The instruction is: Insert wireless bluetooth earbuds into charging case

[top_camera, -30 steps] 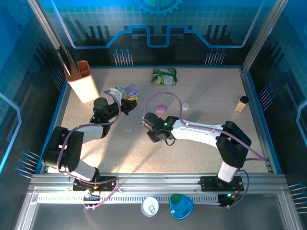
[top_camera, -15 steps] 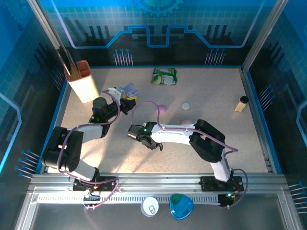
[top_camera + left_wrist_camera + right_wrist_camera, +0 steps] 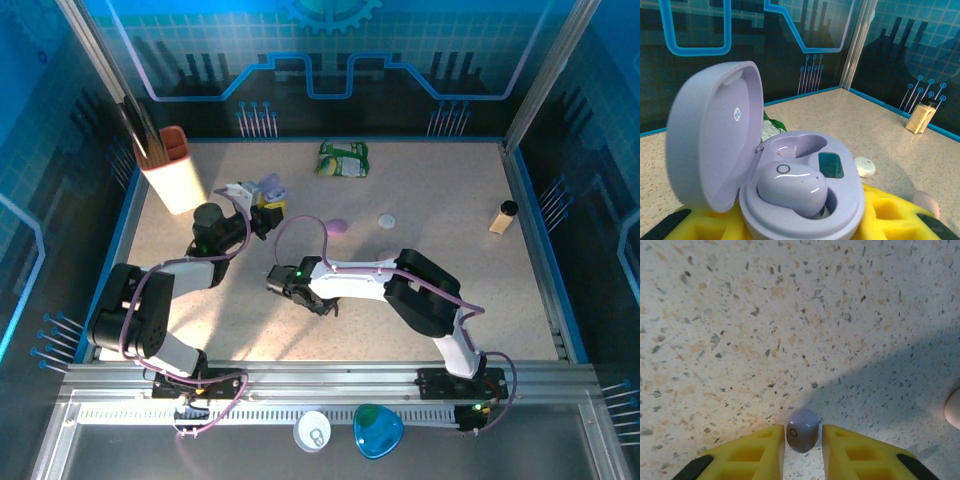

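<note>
My left gripper [image 3: 262, 207] holds the lilac charging case [image 3: 805, 200] between its yellow pads [image 3: 900, 215], raised at the table's back left. The case's lid [image 3: 715, 145] stands open. One lilac earbud [image 3: 792, 187] sits in the near socket, and the far socket is bare. My right gripper [image 3: 273, 281] is down on the speckled table, just right of the left arm. Its yellow fingers [image 3: 755, 452] are closing around a second lilac earbud [image 3: 802, 429] from both sides, and the bud rests on the tabletop.
A white holder with an orange rim [image 3: 172, 172] stands at the back left, and a green packet [image 3: 343, 158] lies at the back middle. A pinkish pebble [image 3: 337, 226] and a small white oval piece [image 3: 387, 220] lie mid-table. A small bottle [image 3: 503, 217] stands at the right.
The right arm has lowered onto the loose lilac earbud. Its jaws have narrowed around the bud. The left arm and the case have not moved.
</note>
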You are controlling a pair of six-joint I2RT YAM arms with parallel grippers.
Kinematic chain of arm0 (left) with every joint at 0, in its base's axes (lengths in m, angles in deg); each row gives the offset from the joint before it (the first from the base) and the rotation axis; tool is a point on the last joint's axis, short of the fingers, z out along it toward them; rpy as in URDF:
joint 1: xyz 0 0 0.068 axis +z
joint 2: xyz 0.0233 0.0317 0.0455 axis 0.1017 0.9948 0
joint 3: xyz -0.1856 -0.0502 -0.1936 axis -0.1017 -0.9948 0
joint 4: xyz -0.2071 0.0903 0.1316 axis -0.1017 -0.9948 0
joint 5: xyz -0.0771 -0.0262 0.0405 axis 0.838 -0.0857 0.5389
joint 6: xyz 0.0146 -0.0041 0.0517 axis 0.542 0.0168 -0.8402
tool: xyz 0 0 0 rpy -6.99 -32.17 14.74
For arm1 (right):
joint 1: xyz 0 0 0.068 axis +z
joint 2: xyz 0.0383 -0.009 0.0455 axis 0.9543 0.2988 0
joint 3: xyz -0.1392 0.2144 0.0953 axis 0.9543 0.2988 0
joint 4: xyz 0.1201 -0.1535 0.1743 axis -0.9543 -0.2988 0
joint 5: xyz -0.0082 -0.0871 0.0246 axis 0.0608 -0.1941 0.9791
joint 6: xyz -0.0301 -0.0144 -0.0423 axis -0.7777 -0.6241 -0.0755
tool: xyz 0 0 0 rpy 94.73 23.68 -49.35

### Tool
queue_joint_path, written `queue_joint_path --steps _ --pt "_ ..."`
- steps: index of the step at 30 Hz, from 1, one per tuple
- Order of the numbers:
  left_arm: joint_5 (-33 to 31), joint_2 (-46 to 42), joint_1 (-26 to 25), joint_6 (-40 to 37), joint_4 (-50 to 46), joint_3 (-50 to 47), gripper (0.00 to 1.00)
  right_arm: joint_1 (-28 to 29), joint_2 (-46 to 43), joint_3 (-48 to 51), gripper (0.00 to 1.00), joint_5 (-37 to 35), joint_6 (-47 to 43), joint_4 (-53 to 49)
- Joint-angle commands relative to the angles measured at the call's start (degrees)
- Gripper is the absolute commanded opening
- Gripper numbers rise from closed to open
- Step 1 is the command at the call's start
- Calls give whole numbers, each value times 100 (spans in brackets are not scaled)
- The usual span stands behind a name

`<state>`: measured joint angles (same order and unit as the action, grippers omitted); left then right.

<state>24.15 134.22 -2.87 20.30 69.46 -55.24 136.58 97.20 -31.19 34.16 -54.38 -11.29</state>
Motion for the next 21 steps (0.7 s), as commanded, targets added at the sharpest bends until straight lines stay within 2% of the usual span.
queue_joint_path --steps 1,7,14,18,21 --pt "116 30 61 5 152 -58 28 -27 101 -38 26 -111 -20 -94" --pt "133 15 61 14 140 -75 28 -127 -37 47 21 -67 -38 0" --pt "252 63 62 4 212 -103 28 -425 -688 428 20 338 -31 387" --pt "607 107 54 -67 292 -106 28 -766 -1341 809 20 788 -99 809" --pt "1179 98 6 -251 410 -163 28 -1067 -1885 1081 20 1257 -198 1101"
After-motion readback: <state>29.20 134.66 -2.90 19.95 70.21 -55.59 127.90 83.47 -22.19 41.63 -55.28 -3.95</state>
